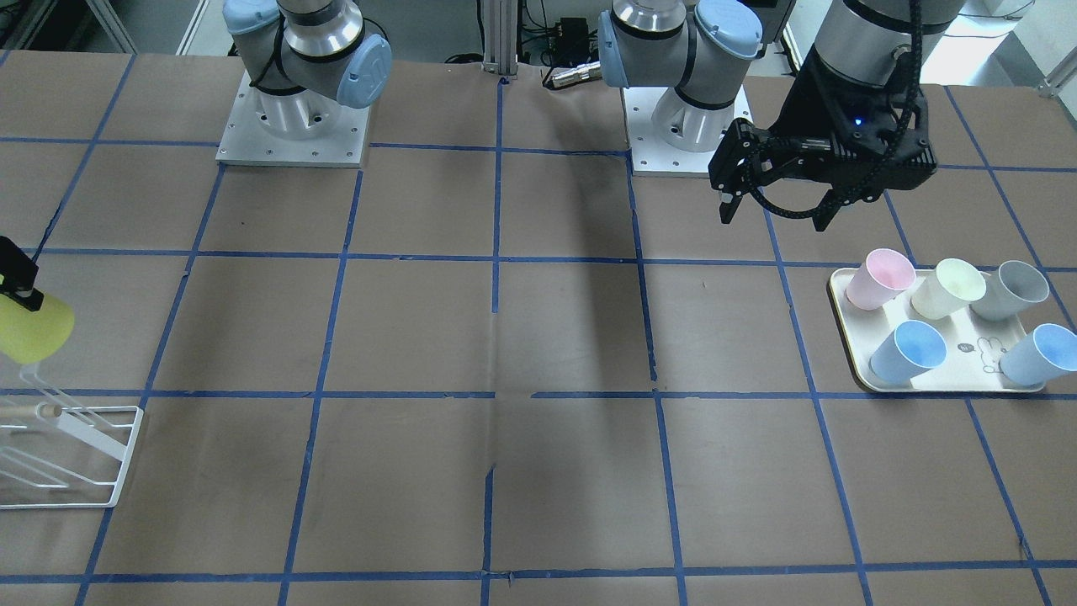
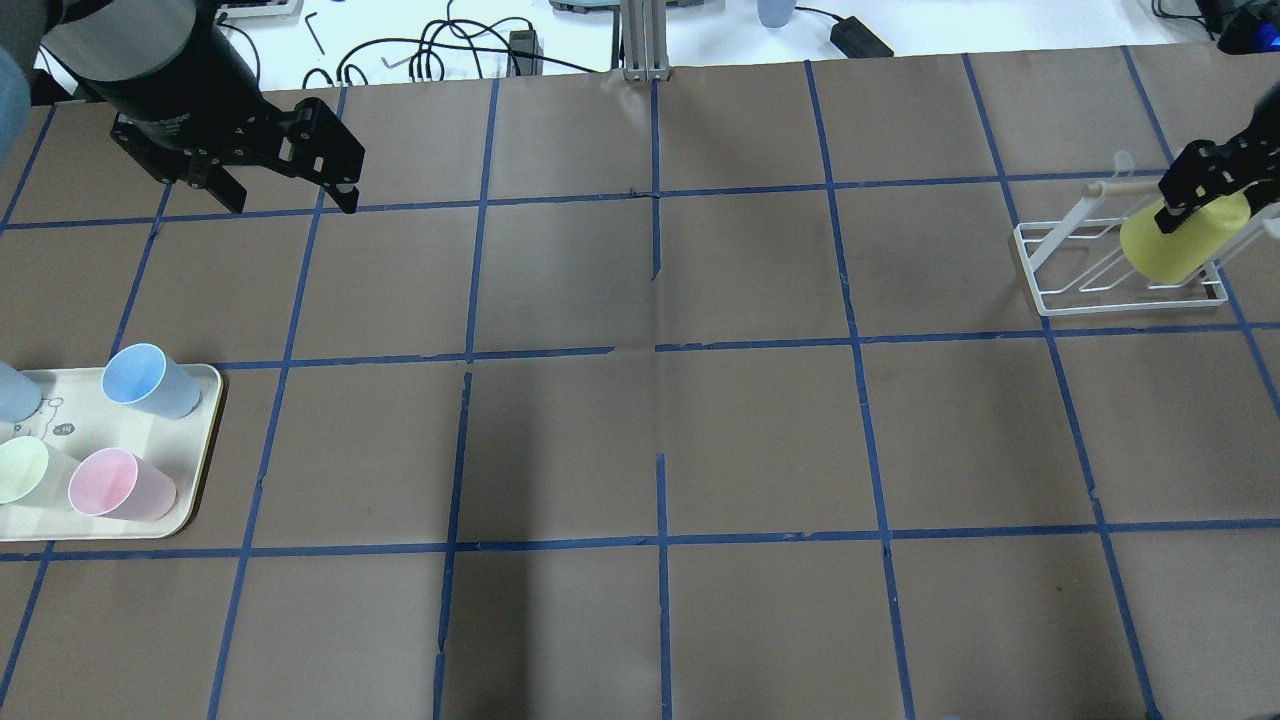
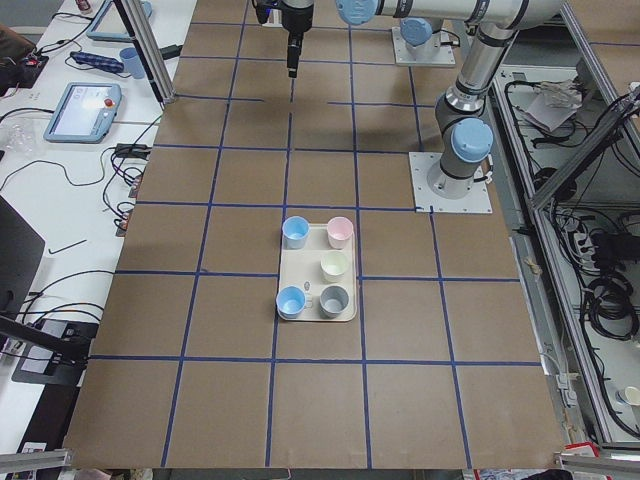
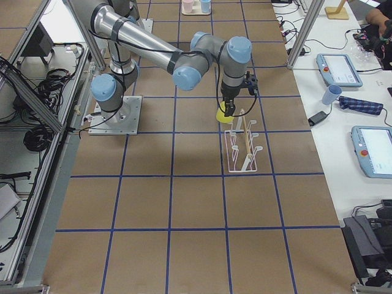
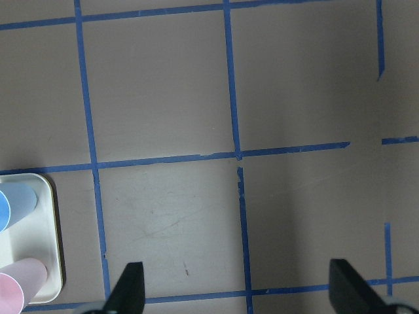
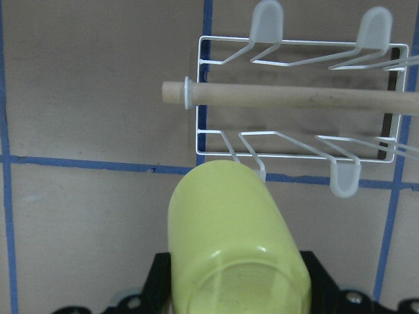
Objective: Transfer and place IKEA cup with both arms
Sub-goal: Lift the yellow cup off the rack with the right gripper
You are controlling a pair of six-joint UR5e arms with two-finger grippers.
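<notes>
Table (image 2: pixel 760 440), brown paper, blue tape grid (image 2: pixel 662 541).

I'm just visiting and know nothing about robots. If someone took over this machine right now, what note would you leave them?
Left gripper: open, empty, above bare table near the tray.
Right gripper: shut on the yellow cup, held tilted at the rack.
Done: the cup is gripped, at the rack.
Left to do: carry it away from the rack. Whether it still touches a peg is unclear.
</notes>
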